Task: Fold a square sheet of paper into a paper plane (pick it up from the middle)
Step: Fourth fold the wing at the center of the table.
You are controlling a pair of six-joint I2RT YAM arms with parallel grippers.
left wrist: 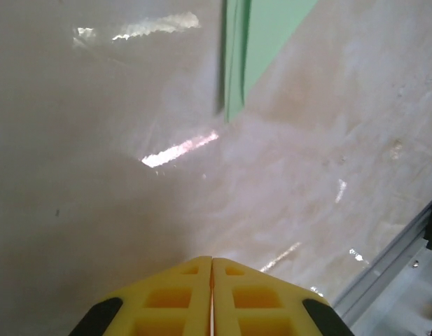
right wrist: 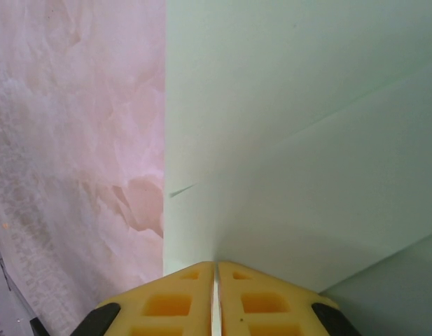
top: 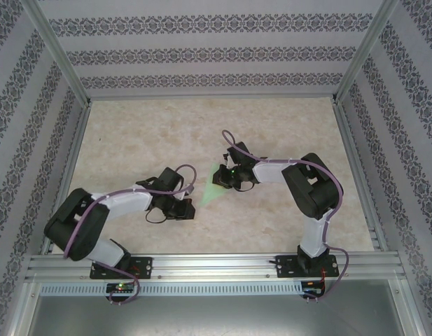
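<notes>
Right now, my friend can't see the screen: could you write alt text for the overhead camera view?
Two white-and-black robot arms lean inward over a beige marbled table, meeting at a pointed, folded piece of pale green paper near its centre. The right gripper sits at the paper's wide far end, the left gripper beside its narrow near tip.

No readable text, labels, brands, numbers or signs anywhere

I work in a robot test cell. Patterned wallpaper panels [top: 216,52] close me in at nine, twelve and three o'clock. Aluminium posts [top: 58,52] frame a marble-look tabletop [top: 152,133], and my bases [top: 121,268] are bolted to a slotted rail [top: 216,264] at six.
</notes>
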